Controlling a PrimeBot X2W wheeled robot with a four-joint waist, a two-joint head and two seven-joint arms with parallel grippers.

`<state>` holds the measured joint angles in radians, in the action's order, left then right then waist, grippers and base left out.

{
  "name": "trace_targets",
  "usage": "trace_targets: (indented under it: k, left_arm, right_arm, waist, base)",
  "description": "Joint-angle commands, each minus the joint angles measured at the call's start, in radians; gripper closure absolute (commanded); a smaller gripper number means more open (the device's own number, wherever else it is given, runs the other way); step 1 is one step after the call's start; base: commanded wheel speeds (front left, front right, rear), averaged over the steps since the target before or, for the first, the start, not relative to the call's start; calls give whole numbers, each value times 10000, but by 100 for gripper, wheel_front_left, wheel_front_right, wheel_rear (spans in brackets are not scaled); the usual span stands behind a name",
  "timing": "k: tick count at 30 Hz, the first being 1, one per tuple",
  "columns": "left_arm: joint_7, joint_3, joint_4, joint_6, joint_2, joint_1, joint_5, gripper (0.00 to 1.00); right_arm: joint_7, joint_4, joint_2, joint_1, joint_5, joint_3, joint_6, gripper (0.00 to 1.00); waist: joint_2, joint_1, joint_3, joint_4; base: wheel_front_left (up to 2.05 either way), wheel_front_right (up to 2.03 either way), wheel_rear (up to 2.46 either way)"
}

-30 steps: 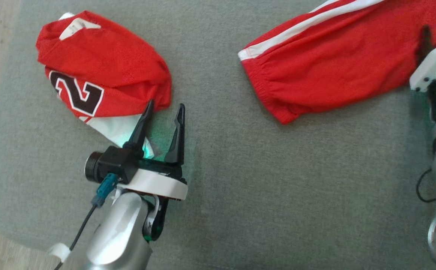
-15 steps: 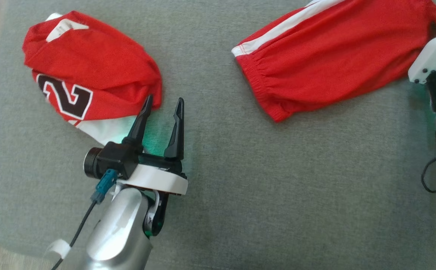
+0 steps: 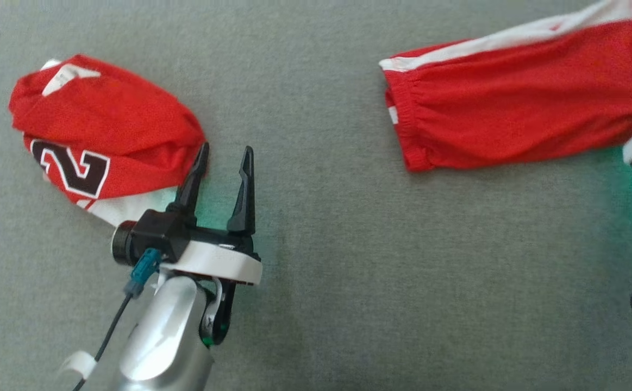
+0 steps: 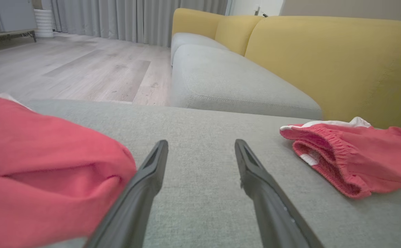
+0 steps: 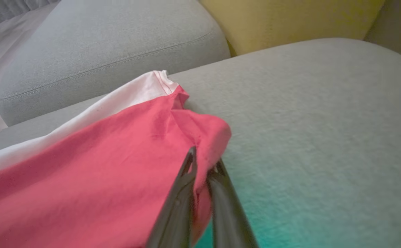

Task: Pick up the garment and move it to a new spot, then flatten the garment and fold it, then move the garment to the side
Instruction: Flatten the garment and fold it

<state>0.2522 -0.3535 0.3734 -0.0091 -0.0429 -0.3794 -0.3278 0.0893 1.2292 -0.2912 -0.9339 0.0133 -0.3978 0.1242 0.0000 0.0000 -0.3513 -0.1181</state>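
— What do we see of our left gripper (image 3: 225,149)?
— Its two fingers are spread wide with nothing between them, low over the grey cushion (image 3: 321,244). The left fingertip sits at the edge of the folded red jersey (image 3: 104,119). We cannot tell whether it touches.
— And our right gripper (image 5: 205,159)?
— It is pinched tight on a corner of the red shorts (image 3: 522,103), with cloth caught between the fingers.
— Where do the shorts lie?
— On the cushion at our far right, with the white stripe along the far edge and the waistband toward the middle, well apart from the jersey.
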Motion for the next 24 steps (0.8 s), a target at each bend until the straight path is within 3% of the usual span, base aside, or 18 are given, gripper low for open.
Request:
trace_targets:
  k: [1,12,19,24]
  left_arm:
    - [95,368,-242,-4,-74,140,117,0]
    - [95,652,-140,-120,-74,506,306,0]
    - [95,704,-58,-190,-74,638,393,0]
    - [95,769,38,-183,-74,740,418,0]
  right_arm:
    - [226,-264,-193,210,-194,87,65,100]
    - [714,-424,-882,1721,-914,-578,65,100]
    - [943,-732,-490,1742,-1160,-528,65,100]
    - [1152,-1324,82,1687,-1558,197,65,100]
  waist:
    - [0,0,302,267]
    - [0,0,929,701]
    - [0,0,1069,679]
    - [0,0,1376,624]
  base:
    - [0,0,0]
    - [0,0,0]
    - [0,0,0]
    - [0,0,0]
